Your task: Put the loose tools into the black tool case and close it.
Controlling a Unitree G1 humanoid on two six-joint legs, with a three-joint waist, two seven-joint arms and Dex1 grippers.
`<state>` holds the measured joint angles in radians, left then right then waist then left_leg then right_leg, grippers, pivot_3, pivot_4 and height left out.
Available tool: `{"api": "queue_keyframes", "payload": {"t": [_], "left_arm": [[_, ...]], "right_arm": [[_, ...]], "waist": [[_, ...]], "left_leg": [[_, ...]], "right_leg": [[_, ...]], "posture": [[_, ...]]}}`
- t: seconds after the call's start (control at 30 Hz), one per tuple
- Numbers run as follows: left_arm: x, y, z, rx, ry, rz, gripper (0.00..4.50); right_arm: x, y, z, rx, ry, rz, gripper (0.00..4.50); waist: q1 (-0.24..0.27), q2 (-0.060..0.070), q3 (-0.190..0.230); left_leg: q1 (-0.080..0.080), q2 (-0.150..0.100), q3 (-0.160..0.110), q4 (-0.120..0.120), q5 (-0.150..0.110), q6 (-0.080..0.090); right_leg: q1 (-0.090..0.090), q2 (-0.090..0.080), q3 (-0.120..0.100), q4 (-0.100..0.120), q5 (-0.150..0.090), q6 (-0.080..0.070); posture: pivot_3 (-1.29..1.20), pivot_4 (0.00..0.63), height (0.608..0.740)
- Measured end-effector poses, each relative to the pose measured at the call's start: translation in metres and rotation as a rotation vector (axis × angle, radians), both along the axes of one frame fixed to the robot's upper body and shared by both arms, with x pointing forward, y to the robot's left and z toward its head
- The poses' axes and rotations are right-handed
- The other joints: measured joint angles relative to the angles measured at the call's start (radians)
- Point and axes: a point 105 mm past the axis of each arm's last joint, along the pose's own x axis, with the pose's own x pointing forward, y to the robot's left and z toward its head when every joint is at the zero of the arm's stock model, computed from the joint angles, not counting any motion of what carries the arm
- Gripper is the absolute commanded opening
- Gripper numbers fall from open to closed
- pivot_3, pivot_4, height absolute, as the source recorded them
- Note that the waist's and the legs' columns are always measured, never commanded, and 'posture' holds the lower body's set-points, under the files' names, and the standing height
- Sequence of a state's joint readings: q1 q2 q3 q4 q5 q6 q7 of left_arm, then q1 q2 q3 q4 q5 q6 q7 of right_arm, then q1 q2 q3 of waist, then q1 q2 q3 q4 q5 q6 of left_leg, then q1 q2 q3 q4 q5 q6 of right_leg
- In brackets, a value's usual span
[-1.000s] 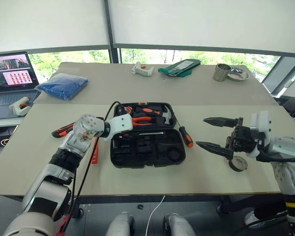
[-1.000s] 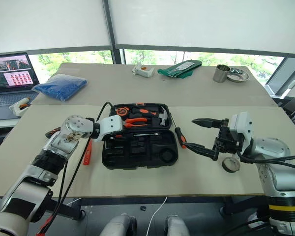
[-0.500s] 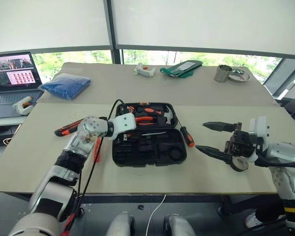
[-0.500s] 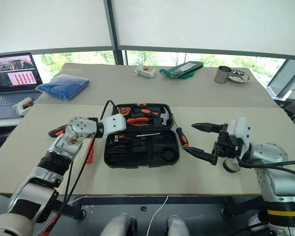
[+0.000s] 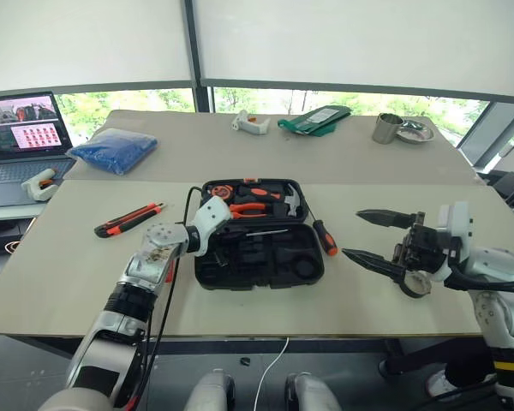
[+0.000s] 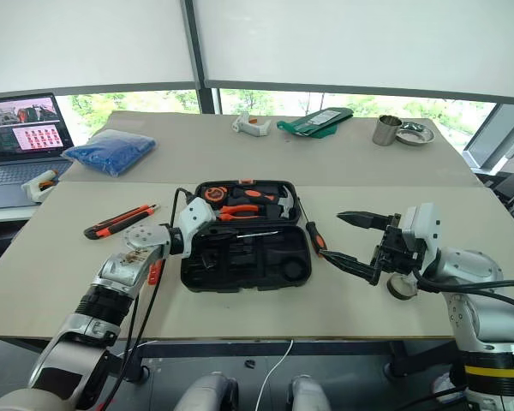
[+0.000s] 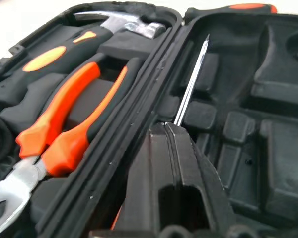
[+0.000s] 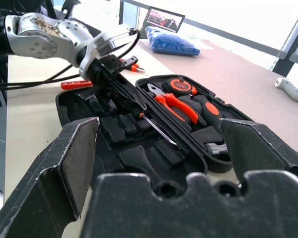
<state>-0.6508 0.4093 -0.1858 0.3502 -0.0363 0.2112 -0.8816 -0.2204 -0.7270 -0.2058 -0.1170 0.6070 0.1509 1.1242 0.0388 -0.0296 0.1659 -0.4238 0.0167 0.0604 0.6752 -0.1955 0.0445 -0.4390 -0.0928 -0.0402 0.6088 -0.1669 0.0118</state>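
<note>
The black tool case (image 5: 257,285) lies open at mid-table, with a hammer (image 5: 287,199) and pliers (image 5: 248,205) in its far half. The long-shaft screwdriver (image 5: 265,231) lies along the hinge. My left gripper (image 7: 168,126) is shut, its tips resting where the shaft meets the handle; whether it pinches the tool is unclear. The utility knife (image 5: 128,219) lies left of the case. An orange tester pen (image 6: 152,272) is half hidden under my left forearm. The short black-handled screwdriver (image 5: 325,237) lies by the case's right side. My right gripper (image 5: 353,233) hangs open further right, empty.
A tape roll (image 5: 415,285) lies under my right hand. The far table holds a blue cloth bundle (image 5: 111,147), a white tool (image 5: 248,122), a green pouch (image 5: 313,118), a metal cup (image 5: 385,127) and a bowl (image 5: 414,131). A laptop (image 5: 21,128) stands at the left.
My left arm has dropped lower with its wrist rolling, and the gripper has sunk into the case. The utility knife now shows in full. The right gripper has kept still.
</note>
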Motion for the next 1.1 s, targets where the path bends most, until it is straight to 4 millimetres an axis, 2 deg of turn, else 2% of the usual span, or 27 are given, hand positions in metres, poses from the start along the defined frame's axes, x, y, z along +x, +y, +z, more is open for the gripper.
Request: {"api": "queue_keyframes", "payload": {"t": [0.23, 0.43, 0.53, 0.57, 0.67, 0.73, 0.8, 0.9, 1.0, 1.1], "left_arm": [[-0.003, -0.007, -0.007, 0.013, 0.040, 0.040, 0.06], [-0.003, -0.009, -0.005, -0.008, 0.023, 0.027, 0.06], [-0.010, -0.015, 0.001, -0.136, -0.002, -0.022, 0.68], [-0.012, -0.013, 0.007, -0.173, -0.026, -0.035, 1.10], [-0.016, 0.010, 0.037, -0.279, -0.139, -0.061, 2.01], [-0.026, 0.026, 0.052, -0.304, -0.215, -0.110, 2.74], [-0.040, 0.042, 0.055, -0.309, -0.242, -0.157, 3.43], [-0.062, 0.066, 0.046, -0.300, -0.179, -0.208, 4.47], [-0.077, 0.083, 0.047, -0.330, -0.124, -0.221, 4.47], [-0.091, 0.103, 0.047, -0.346, -0.067, -0.199, 4.47]], "right_arm": [[0.000, -0.001, -0.004, 0.013, 0.015, -0.017, 4.50], [0.004, -0.007, -0.014, 0.020, 0.066, -0.088, 4.50], [0.008, -0.021, -0.021, 0.013, 0.097, -0.233, 4.50], [0.007, -0.028, -0.027, 0.001, 0.117, -0.289, 4.50], [0.000, -0.054, -0.049, -0.053, 0.189, -0.468, 4.50], [-0.013, -0.068, -0.059, -0.059, 0.220, -0.539, 4.50], [-0.027, -0.082, -0.070, -0.059, 0.252, -0.599, 4.50], [-0.045, -0.100, -0.081, -0.064, 0.281, -0.682, 4.50], [-0.057, -0.112, -0.087, -0.048, 0.323, -0.718, 4.50], [-0.057, -0.113, -0.088, -0.041, 0.337, -0.729, 4.50]], "waist": [[0.000, 0.001, 0.000], [0.002, 0.001, -0.001], [0.005, 0.001, 0.000], [0.005, 0.001, 0.000], [0.001, 0.001, -0.001], [-0.002, 0.002, -0.001], [-0.004, 0.003, -0.001], [-0.005, 0.003, -0.001], [-0.006, 0.004, -0.001], [-0.015, 0.005, -0.001]], "left_leg": [[0.001, 0.000, 0.000, 0.001, 0.000, 0.000], [0.001, 0.000, -0.001, 0.001, 0.000, 0.000], [-0.002, 0.000, -0.001, 0.001, 0.000, 0.000], [-0.003, 0.000, -0.001, 0.001, -0.001, 0.001], [-0.005, 0.000, -0.001, 0.000, -0.001, 0.001], [-0.005, 0.000, 0.000, 0.000, -0.001, 0.002], [-0.002, 0.000, 0.000, 0.000, -0.002, 0.002], [-0.001, 0.001, 0.000, 0.000, -0.004, -0.001], [-0.001, 0.001, 0.000, 0.000, -0.007, -0.007], [-0.001, 0.003, 0.000, 0.000, -0.007, -0.008]], "right_leg": [[0.001, -0.001, 0.000, 0.001, 0.000, 0.000], [0.001, -0.002, 0.000, 0.001, 0.000, 0.000], [-0.002, -0.002, 0.000, 0.001, 0.000, 0.000], [-0.003, -0.002, 0.000, 0.000, 0.000, 0.000], [-0.005, -0.002, 0.000, 0.001, 0.000, 0.000], [-0.005, -0.002, 0.000, 0.000, -0.001, -0.001], [-0.003, -0.002, 0.001, 0.000, -0.001, 0.000], [-0.002, -0.002, 0.001, 0.000, -0.001, 0.000], [-0.002, -0.003, 0.001, -0.001, -0.001, 0.000], [-0.002, -0.003, 0.000, -0.003, -0.001, 0.000]], "posture": [[0.00, 0.150, 0.740], [0.00, 0.150, 0.740], [0.00, 0.150, 0.740], [0.00, 0.150, 0.740], [0.00, 0.150, 0.740], [0.00, 0.150, 0.740], [0.00, 0.150, 0.740], [0.00, 0.150, 0.740], [0.00, 0.150, 0.740], [0.00, 0.150, 0.740]]}}
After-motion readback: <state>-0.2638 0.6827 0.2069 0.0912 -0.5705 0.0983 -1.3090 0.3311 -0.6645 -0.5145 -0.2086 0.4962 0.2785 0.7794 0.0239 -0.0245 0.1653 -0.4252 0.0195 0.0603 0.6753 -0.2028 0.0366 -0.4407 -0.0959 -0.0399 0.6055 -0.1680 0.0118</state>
